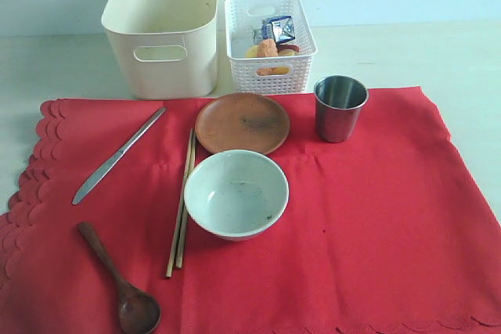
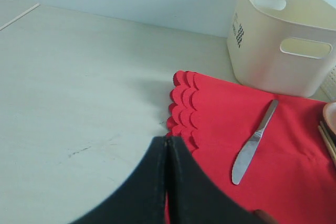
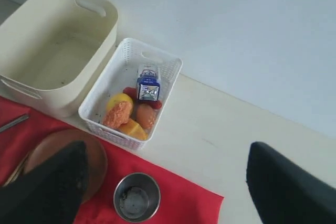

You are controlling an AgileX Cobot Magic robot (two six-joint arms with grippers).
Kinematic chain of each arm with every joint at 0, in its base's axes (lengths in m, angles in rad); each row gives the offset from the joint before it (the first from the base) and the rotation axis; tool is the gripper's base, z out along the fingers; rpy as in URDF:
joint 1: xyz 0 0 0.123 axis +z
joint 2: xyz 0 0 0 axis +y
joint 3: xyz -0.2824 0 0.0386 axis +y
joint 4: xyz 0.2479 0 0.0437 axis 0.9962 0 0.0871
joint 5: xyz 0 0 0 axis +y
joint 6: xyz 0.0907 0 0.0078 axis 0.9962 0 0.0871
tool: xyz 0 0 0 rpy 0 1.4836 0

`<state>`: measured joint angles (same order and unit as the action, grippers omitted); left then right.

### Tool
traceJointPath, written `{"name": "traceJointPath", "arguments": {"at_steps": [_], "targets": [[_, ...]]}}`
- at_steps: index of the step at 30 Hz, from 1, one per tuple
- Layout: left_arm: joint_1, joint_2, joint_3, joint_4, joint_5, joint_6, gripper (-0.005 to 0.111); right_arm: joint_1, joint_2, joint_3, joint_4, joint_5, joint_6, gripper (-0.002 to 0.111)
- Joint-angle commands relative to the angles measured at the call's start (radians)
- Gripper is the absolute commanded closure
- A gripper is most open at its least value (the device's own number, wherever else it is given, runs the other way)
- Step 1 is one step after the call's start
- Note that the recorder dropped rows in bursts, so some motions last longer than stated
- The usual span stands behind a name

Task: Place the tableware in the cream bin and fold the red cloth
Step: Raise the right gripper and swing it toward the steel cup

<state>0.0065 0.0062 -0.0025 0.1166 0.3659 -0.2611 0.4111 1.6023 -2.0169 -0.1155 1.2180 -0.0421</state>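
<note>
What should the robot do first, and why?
Probably lower the open right gripper onto the steel cup. The cup stands nearly under it, upright on the red cloth, and the cream bin holds nothing yet.

The scene is lit brightly and evenly by diffuse light that appears to come from above. Only short, soft-edged shadows are cast, under the white ceramic bowl [image 1: 236, 193] and at the foot of the dull steel cup [image 1: 340, 107], whose rim is touched by a pale glint. The large red scalloped cloth [image 1: 376, 217] is rendered so saturated that its creases are barely seen. The pale table [image 1: 446, 60] is nearly washed out in the exterior view, which is slightly soft throughout. In the left wrist view a faint grey shadow is laid on the table beside the cloth, and the black left gripper [image 2: 167, 145] is blurred. The right gripper [image 3: 167, 182] is likewise out of focus, its dark fingers [image 3: 47, 192] smeared at the frame edge.
</note>
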Motion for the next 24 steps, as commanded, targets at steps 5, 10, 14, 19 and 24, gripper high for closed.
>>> {"name": "traceJointPath", "arguments": {"at_steps": [5, 10, 14, 19, 24], "targets": [[-0.007, -0.006, 0.003, 0.005, -0.005, 0.003, 0.107, -0.006, -0.065, 0.05, -0.123, 0.003, -0.001, 0.03], [-0.007, -0.006, 0.003, 0.005, -0.005, 0.003, 0.107, -0.006, -0.094, 0.137, -0.186, 0.003, 0.032, 0.03], [-0.007, -0.006, 0.003, 0.005, -0.005, 0.003, 0.107, -0.006, -0.105, 0.21, -0.206, 0.002, 0.042, 0.03], [-0.007, -0.006, 0.003, 0.005, -0.005, 0.003, 0.107, -0.006, -0.105, 0.323, -0.206, -0.05, 0.048, 0.03], [-0.007, -0.006, 0.003, 0.005, -0.005, 0.003, 0.107, -0.031, -0.105, 0.459, -0.198, -0.145, 0.091, 0.03]]}}
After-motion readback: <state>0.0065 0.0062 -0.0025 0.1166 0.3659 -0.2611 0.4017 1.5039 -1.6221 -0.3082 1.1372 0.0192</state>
